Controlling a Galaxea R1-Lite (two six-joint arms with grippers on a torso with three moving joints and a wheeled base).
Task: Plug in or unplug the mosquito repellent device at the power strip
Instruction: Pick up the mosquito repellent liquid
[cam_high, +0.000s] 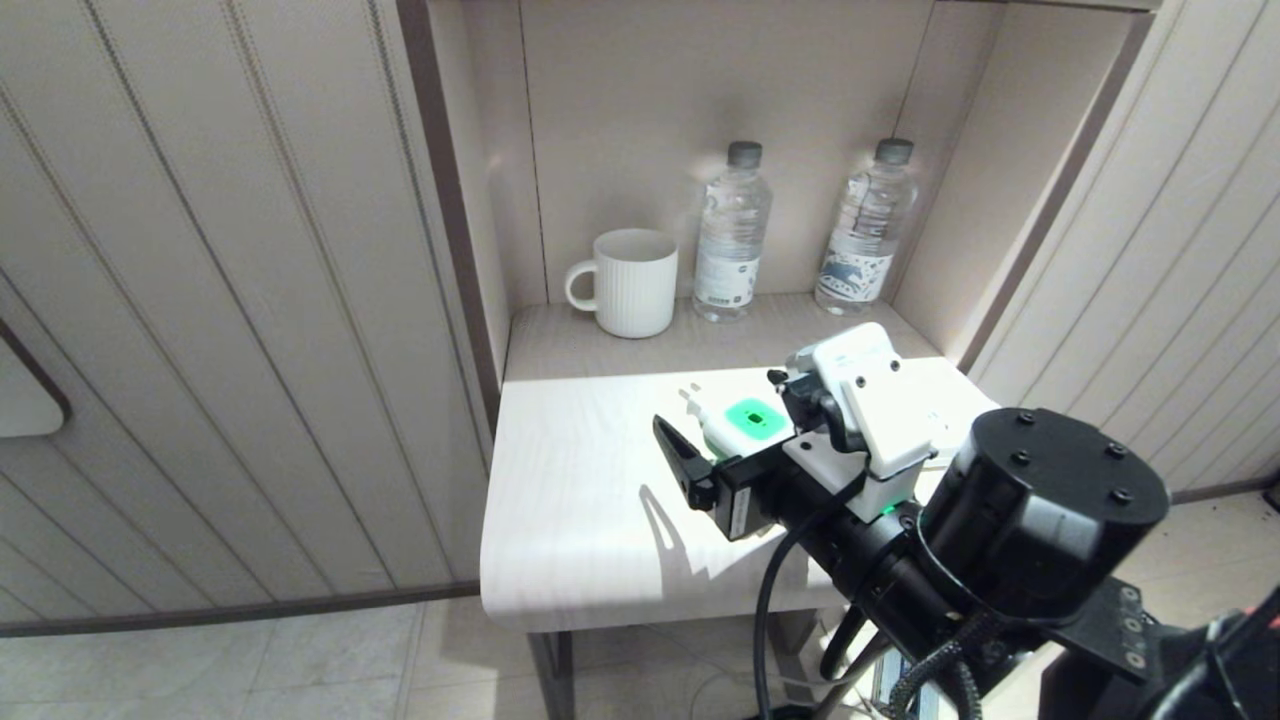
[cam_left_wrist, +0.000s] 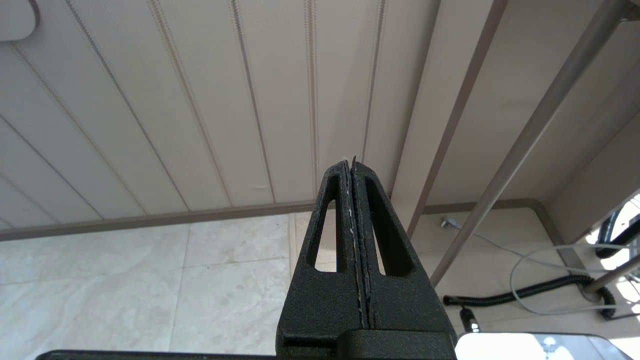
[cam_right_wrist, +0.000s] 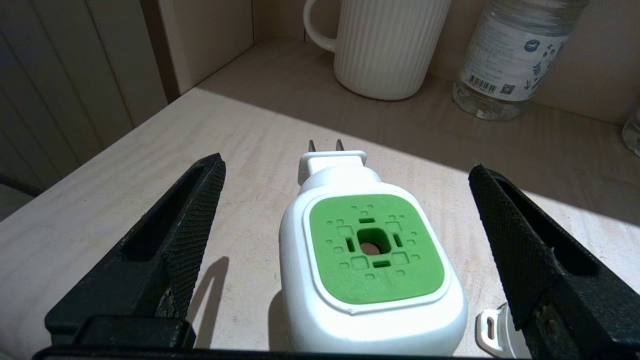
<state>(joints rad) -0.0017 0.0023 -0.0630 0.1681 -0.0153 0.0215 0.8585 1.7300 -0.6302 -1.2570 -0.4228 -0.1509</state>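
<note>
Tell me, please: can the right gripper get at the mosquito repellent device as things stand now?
Probably yes. The right gripper is open, with the mosquito repellent device lying between its fingers on the table; nothing stands between them.

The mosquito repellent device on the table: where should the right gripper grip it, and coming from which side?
Probably across the two rounded side walls of the small white plastic mosquito repellent device with the green top patch, approaching from its rear end, opposite the metal prongs. It lies flat, prongs pointing away, and the right gripper already straddles it with jaws open.
</note>
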